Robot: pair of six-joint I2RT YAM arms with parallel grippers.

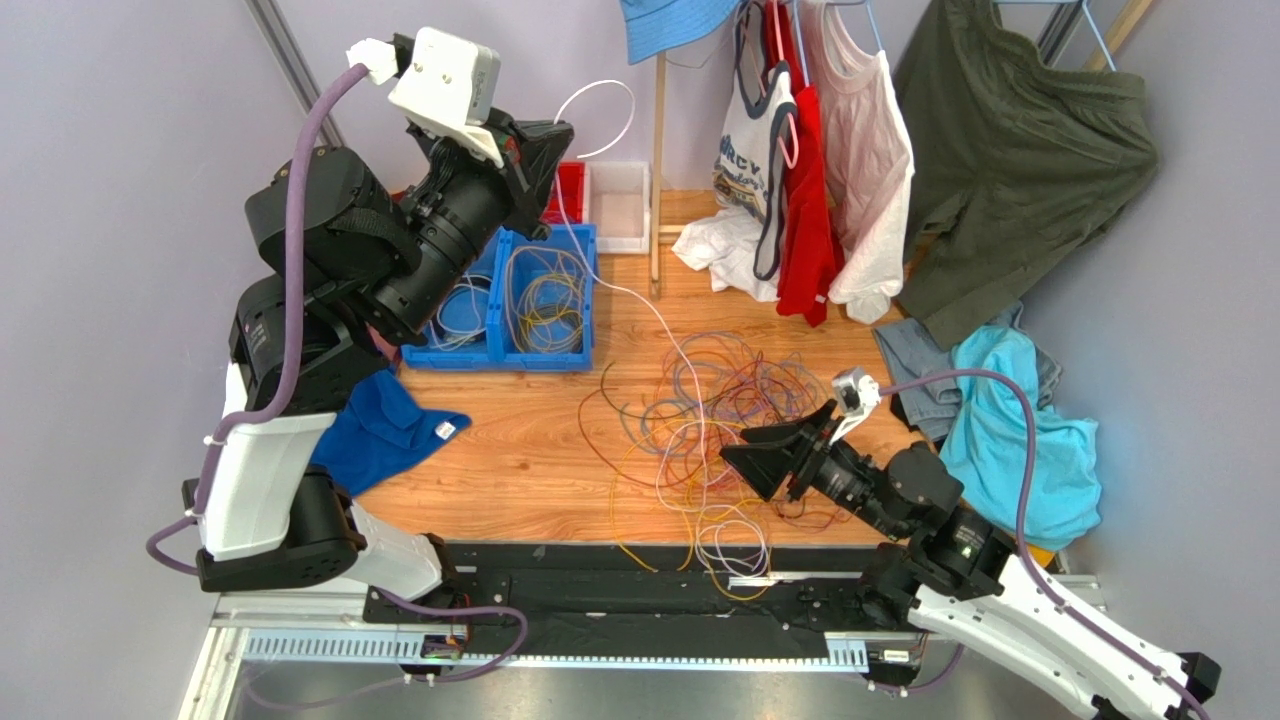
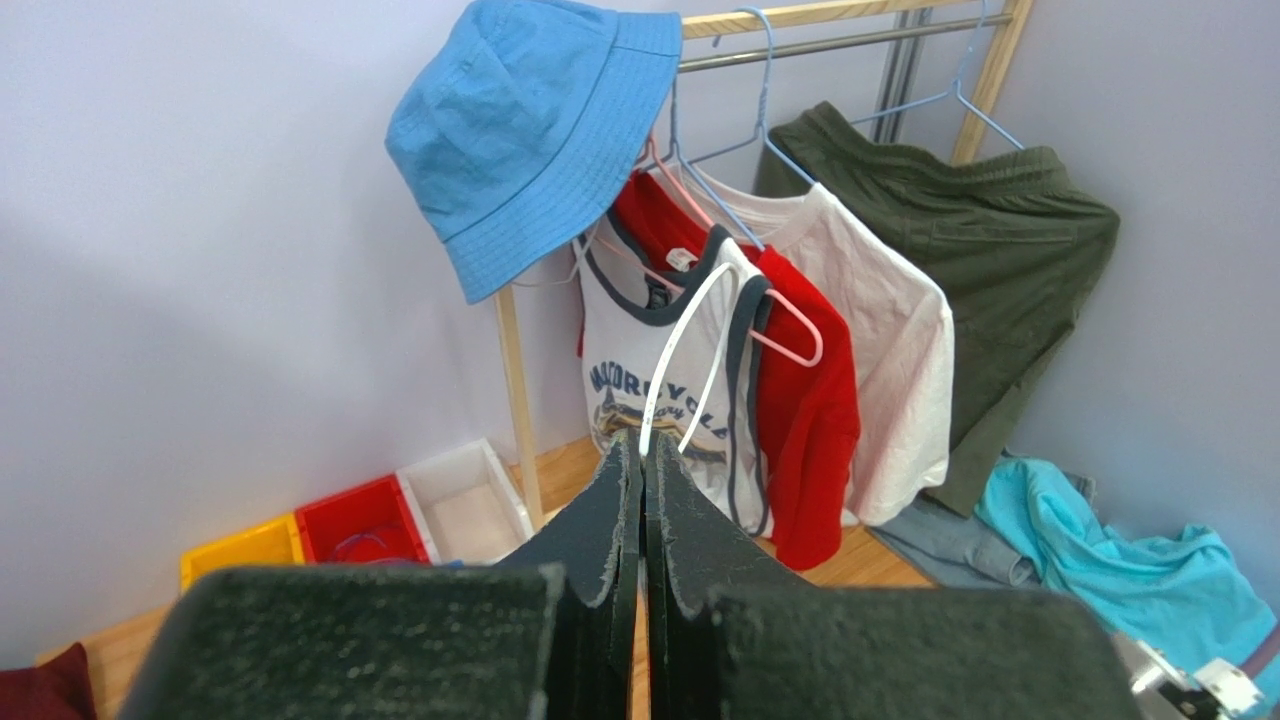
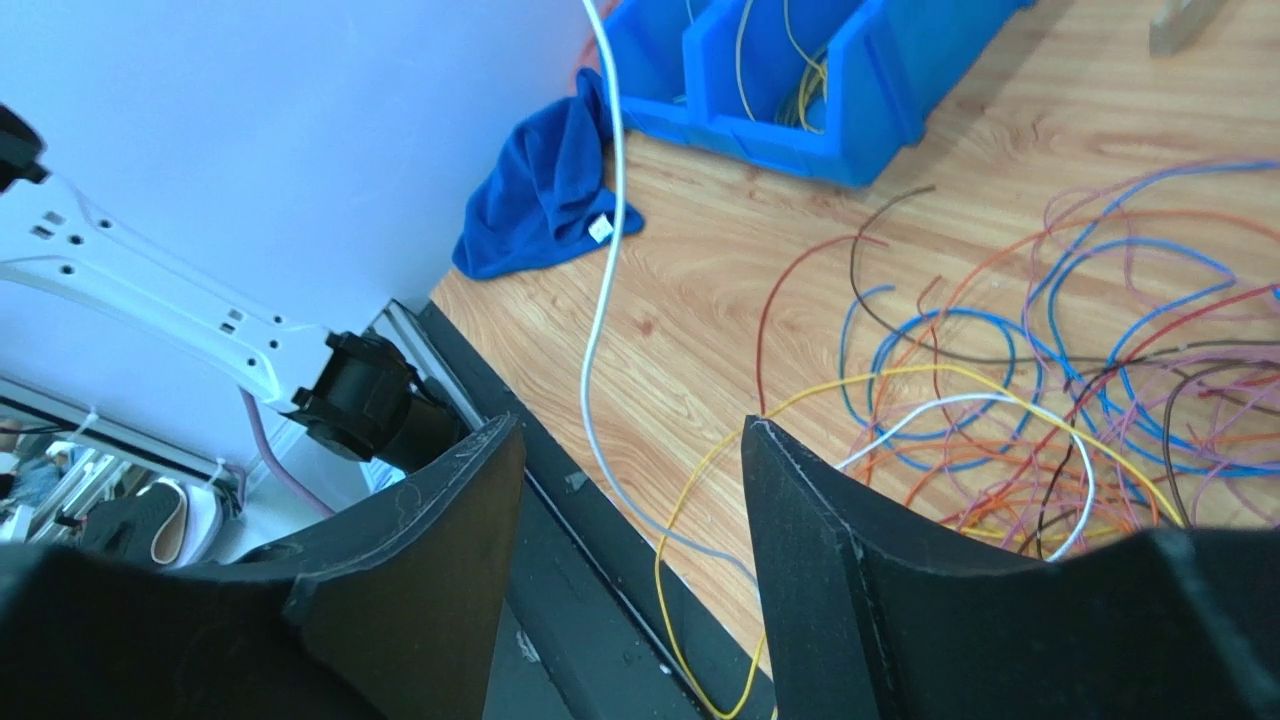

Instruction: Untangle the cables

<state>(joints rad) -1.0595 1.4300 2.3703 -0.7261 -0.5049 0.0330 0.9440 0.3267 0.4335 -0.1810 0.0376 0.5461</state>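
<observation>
Rising far-leftward from the cables (image 1: 721, 413), a white cable (image 3: 598, 345) is clamped in the left gripper (image 2: 643, 458). The right gripper (image 3: 628, 425) is partly open beside them.

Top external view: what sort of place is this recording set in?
Probably a robot test cell staged with household props: bare partition walls, a clothes rack in the corner, and blue bins beside loose cables on a wooden table.

Tangled cables (image 1: 721, 413): orange, yellow, white, blue, purple, red, brown. Storage bins (image 1: 496, 357): blue. Bucket hat (image 2: 519, 143): sky blue. Cloth (image 1: 383, 428): dark blue. Table (image 1: 511, 450): warm wood grain. Hanging shirt (image 1: 812, 210): red. Hanging garment (image 1: 1022, 150): olive green. Crumpled tee (image 1: 1037, 435): turquoise.
</observation>
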